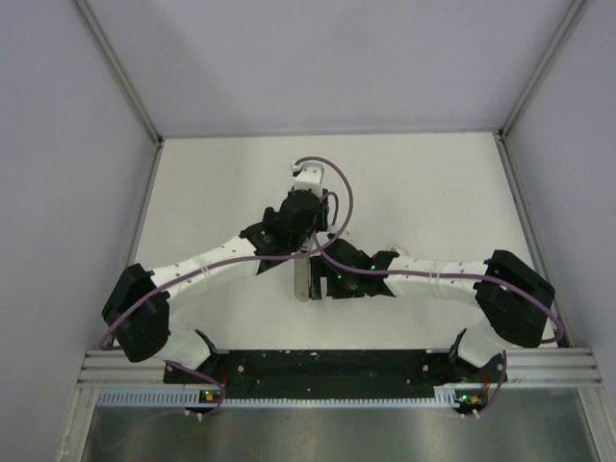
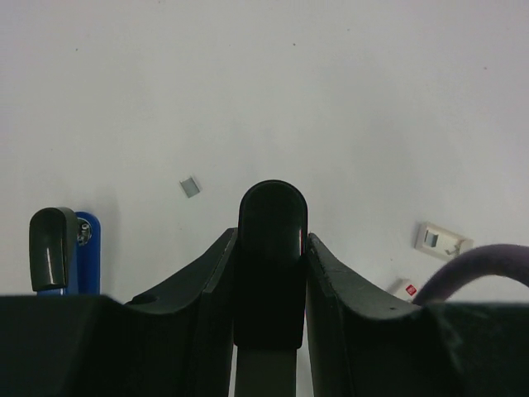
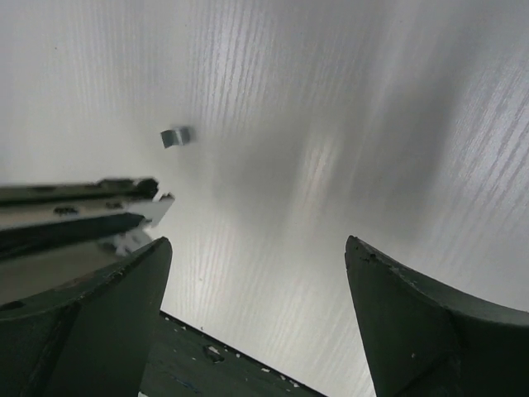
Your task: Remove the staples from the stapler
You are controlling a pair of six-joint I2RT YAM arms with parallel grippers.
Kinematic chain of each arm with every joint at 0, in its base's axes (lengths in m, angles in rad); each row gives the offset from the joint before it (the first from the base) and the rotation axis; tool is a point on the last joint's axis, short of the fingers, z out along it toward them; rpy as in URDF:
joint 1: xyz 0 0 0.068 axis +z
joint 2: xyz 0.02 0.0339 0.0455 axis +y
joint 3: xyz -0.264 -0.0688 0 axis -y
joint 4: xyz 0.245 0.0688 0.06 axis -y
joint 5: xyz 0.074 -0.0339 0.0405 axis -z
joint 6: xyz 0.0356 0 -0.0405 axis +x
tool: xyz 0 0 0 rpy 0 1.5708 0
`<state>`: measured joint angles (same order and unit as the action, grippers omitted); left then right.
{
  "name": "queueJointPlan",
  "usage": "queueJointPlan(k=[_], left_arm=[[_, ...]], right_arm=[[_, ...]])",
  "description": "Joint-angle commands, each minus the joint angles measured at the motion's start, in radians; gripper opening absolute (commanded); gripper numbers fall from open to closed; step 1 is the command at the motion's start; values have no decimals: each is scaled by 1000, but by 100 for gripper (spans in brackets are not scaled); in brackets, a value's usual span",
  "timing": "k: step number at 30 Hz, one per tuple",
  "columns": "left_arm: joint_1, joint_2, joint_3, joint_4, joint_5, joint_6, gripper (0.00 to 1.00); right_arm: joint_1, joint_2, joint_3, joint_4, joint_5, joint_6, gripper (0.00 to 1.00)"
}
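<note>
My left gripper [image 2: 273, 240] is shut on the black upper arm of the stapler [image 2: 272, 217], which stands up between its fingers. In the top view that gripper [image 1: 304, 243] is at the table's middle, above the stapler's grey metal part [image 1: 303, 277]. A tiny grey strip of staples [image 2: 190, 187] lies loose on the white table beyond the stapler. My right gripper [image 3: 258, 246] is open and empty. The stapler's open metal channel [image 3: 83, 211] juts in beside its left finger, and the staples [image 3: 174, 136] lie further off. In the top view the right gripper [image 1: 327, 274] is right of the stapler.
A blue and black object [image 2: 62, 252] stands at the left of the left wrist view. Two small whitish boxes [image 2: 440, 240] [image 2: 405, 289] lie to the right, next to a purple cable [image 2: 479, 269]. Grey walls enclose the table [image 1: 433, 192] on three sides.
</note>
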<state>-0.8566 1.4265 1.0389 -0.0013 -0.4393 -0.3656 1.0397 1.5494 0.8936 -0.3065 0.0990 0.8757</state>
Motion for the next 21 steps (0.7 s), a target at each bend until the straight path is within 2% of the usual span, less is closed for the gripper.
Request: queueJointPlan(k=[1,7,21], left_arm=[[13,69,59,89,14,-58,0],[22,121,61,81,30,-91,0],[24,34,98,52,100,-30,0]], right_arm=[[13,3,-5,121,-68,-12,87],[13,-2,-22,138,-74,-15,87],[10,-57,-30,80,-16,-69,87]])
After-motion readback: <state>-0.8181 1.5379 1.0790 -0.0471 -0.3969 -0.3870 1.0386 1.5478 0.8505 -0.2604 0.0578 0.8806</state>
